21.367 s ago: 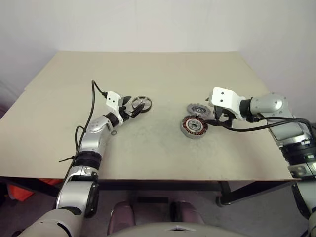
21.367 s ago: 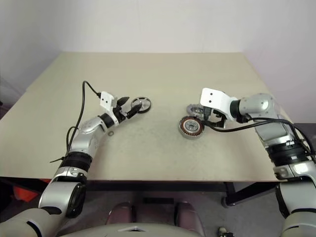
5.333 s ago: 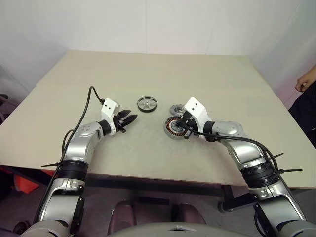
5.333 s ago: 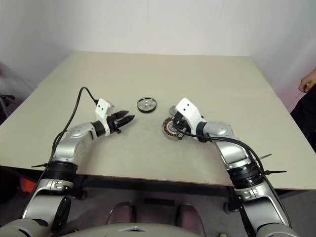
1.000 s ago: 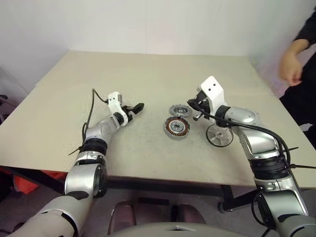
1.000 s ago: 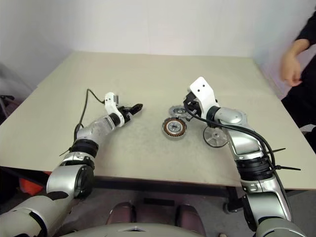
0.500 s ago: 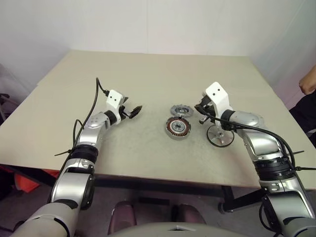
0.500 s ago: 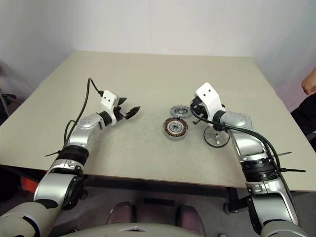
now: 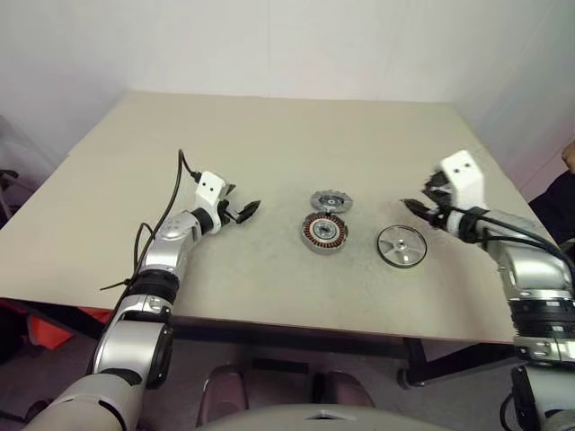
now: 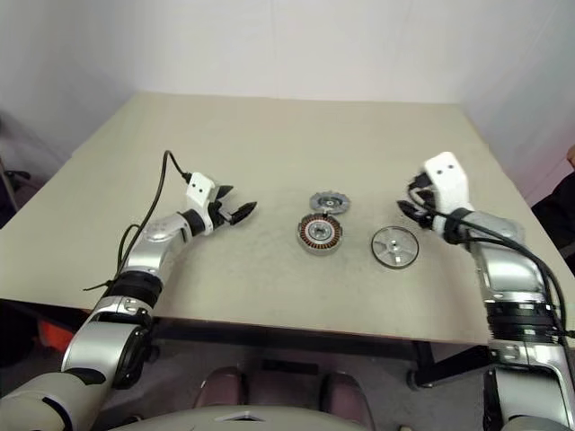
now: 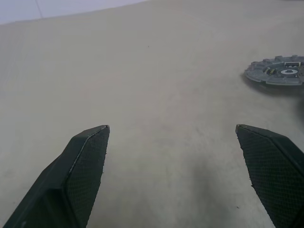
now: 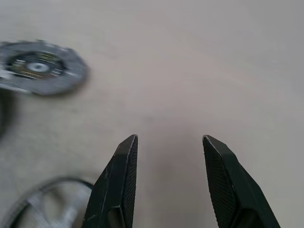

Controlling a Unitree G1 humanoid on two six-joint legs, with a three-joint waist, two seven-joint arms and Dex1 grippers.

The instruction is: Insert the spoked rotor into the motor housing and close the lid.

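Rotor (image 9: 402, 245) lay flat on the table (image 9: 269, 135), spoked face up, just right of the motor housing (image 9: 324, 232). Behind the housing sat the grey lid (image 9: 331, 200), joined to it and open. Right gripper (image 9: 416, 208) hovered empty beside the rotor, jaws partly spread. Left gripper (image 9: 244, 209) hung wide open and empty, well left of the housing.
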